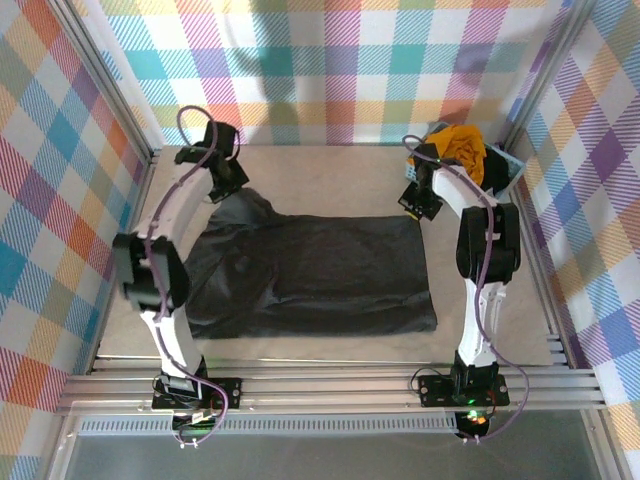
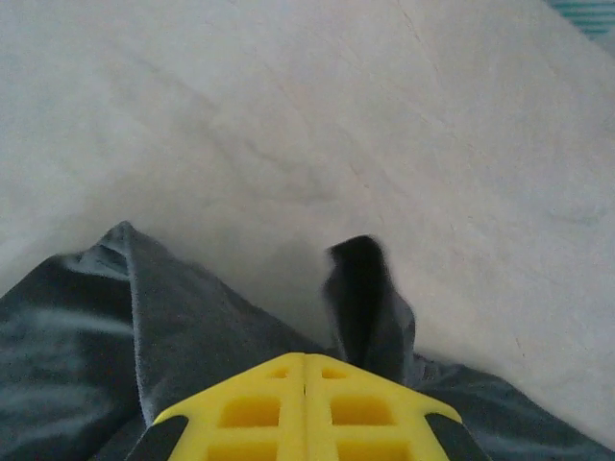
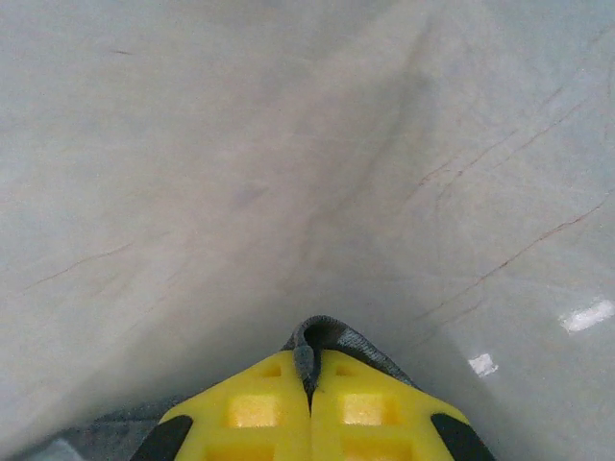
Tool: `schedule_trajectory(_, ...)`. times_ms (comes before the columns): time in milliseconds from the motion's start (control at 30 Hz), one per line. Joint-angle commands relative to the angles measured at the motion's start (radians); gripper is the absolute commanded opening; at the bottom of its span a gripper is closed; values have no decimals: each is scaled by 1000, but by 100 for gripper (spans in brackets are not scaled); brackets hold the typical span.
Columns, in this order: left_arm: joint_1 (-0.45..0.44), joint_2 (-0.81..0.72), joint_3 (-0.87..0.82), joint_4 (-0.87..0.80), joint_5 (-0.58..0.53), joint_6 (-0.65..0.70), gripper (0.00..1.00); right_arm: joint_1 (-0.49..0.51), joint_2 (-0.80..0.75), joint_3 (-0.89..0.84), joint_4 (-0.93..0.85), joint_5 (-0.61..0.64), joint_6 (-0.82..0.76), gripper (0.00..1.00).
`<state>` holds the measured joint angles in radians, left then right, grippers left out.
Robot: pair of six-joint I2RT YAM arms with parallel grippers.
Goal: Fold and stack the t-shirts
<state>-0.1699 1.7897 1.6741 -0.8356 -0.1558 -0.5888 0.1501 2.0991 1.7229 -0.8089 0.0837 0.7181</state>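
**While both grippers pinched its far edge, the dark t-shirt [image 1: 320, 275] was lifted and rumpled at the left, flat elsewhere**

Because the dark t-shirt was soft, light and floppy, it would follow only where it was held, and the rest would sag and drag. Most of it lay on the table [image 1: 330, 165], reaching from the two grippers back toward the arm bases.

The left gripper [image 1: 236, 188] had its jaws pressed together at the shirt's far left corner. In its wrist view, cloth bunched on both sides of the yellow fingertips [image 2: 259, 389] and a dark flap rose just beyond them, so it appeared to be pinching the fabric.

The right gripper [image 1: 418, 205], also pressed together, pinched the far right corner, and a grey rolled hem poked out between its fingertips [image 3: 360, 389]. Just beyond it, a mustard-yellow t-shirt [image 1: 462, 145] sat heaped in the light blue basket [image 1: 508, 168].

The seamed corners looked like the best hold, since doubled cloth gives the pads something to bite. The right pinch seemed shallow, so thin fabric might slip free under a pull. Both corners would likely need to travel together to keep the edge taut.
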Motion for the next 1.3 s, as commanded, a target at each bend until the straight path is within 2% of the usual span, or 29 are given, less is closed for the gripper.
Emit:
schedule_trajectory(0,-7,-182,-184,27,-45,-76,0,-2,-119,-72,-25,-43,-38,0)
schedule_trajectory(233,-9,-564,-507,-69,-100,-161,0,-2,-357,-403,9,-24,-25,0)
schedule_trajectory(433,-10,-846,-722,-243,-150,-246,0,-8,-463,-603,22,-47,-37,0)
schedule_trajectory(533,-10,-936,-805,-290,-136,-294,0,-7,-495,-667,33,-66,-37,0)
schedule_trajectory(733,-10,-998,-888,-298,-111,-342,0,-7,-529,-717,19,-83,-37,0)
schedule_trajectory(1100,-10,-974,-911,-266,-122,-333,0,-7,-610,-783,-14,-75,-21,0)
schedule_trajectory(1267,-10,-963,-933,-249,-121,-328,0,-6,-594,-796,-22,-76,-21,0)
